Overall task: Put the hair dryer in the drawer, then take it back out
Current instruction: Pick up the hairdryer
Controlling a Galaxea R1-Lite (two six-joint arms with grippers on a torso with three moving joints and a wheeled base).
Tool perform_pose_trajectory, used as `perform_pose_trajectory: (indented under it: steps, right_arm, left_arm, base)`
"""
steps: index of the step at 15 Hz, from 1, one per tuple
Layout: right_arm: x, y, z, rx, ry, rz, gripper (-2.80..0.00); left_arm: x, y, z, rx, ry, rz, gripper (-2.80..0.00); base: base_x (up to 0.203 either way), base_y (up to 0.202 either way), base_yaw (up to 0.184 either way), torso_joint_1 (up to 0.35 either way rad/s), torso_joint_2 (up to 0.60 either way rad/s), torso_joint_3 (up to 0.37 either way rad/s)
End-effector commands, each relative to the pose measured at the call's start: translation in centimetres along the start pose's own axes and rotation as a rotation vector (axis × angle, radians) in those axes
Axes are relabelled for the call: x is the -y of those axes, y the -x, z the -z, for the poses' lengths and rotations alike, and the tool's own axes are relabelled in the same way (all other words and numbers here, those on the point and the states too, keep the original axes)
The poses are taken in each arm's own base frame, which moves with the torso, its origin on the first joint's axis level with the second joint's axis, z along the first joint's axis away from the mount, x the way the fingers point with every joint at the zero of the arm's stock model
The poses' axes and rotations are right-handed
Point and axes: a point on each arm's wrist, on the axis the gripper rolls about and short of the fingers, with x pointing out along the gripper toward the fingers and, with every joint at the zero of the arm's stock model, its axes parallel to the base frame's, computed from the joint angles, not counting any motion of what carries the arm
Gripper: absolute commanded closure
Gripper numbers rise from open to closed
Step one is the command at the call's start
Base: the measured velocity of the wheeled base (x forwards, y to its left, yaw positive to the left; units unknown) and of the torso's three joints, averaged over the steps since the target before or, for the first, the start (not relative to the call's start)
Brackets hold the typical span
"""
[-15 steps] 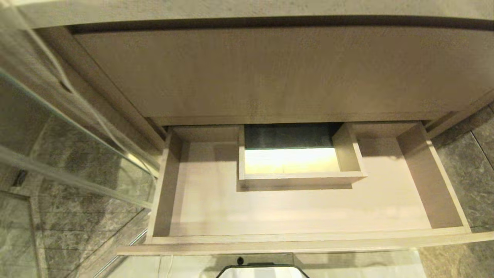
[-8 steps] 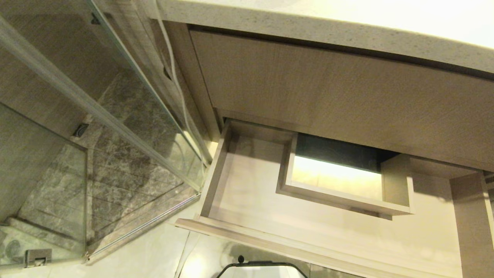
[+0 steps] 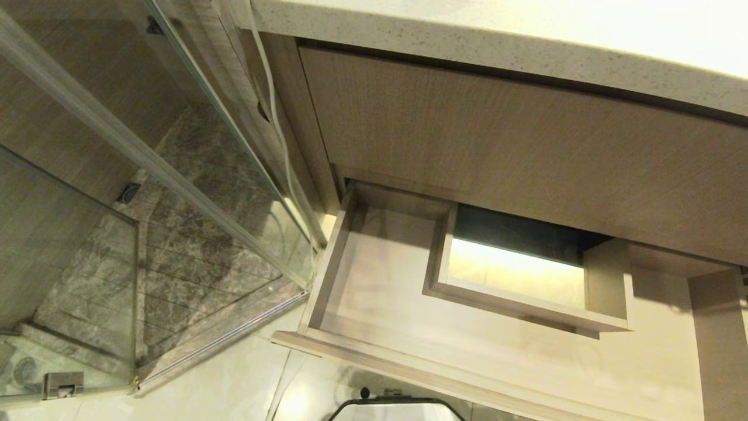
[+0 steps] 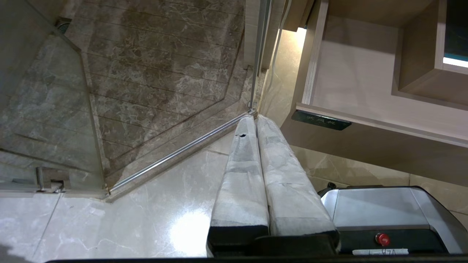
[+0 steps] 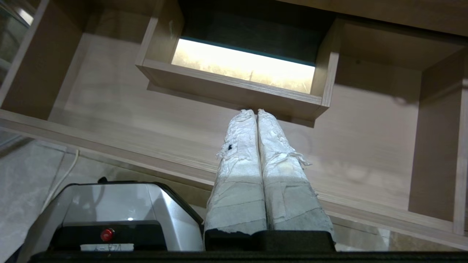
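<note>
I cannot find the hair dryer in any of my views, so I cannot say where it lies; it is not in the part of the drawer (image 3: 374, 280) that I can see, whose pale floor shows bare around the boxed cut-out (image 3: 526, 292) at mid-back. The drawer stands pulled out under the taller wood panel (image 3: 526, 152) and the speckled countertop (image 3: 467, 41). What has just changed is my own viewpoint, not the things: a second ago I looked square into the drawer, and now the whole scene sits slanted and pushed to the right, with the glass shower door (image 3: 175, 175) and the marble shower floor (image 3: 193, 275) filling my left side. I read that as my body rising and turning, not the drawer moving. My left gripper (image 4: 255, 118) hangs over the tiled floor just beside the drawer's front corner, its wrapped fingers (image 4: 241, 175) pressed together with nothing between them. My right gripper (image 5: 256, 111) points at the drawer, below the cut-out's front wall, likewise clenched and holding nothing. A white cord (image 3: 274, 117) runs down beside the cabinet. With both tools bare and the drawer bare, I judge that I must first find the dryer, probably up on the counter.
</note>
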Motion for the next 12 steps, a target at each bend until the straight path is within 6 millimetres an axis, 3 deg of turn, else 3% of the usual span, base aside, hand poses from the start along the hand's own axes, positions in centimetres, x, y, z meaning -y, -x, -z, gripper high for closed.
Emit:
perform_pose_trajectory:
  steps: [1, 4, 12]
  right_arm:
    - [0.0, -0.01, -0.02, 0.0, 0.001, 0.0, 0.0]
    - [0.0, 0.0, -0.02, 0.001, -0.001, 0.0, 0.0]
    - [0.0, 0.0, 0.0, 0.0, 0.002, 0.0, 0.0]
  left_arm:
    - [0.0, -0.01, 0.0, -0.002, -0.001, -0.001, 0.0]
    - [0.0, -0.01, 0.0, -0.001, 0.0, -0.001, 0.0]
    - [0.0, -0.01, 0.0, -0.002, 0.0, 0.0, 0.0]
  base:
    - [0.0, 0.0, 0.0, 0.0, 0.0, 0.0]
    - [0.002, 0.001, -0.03, 0.002, 0.0, 0.002]
    - [0.0, 0.009, -0.17, 0.002, 0.0, 0.002]
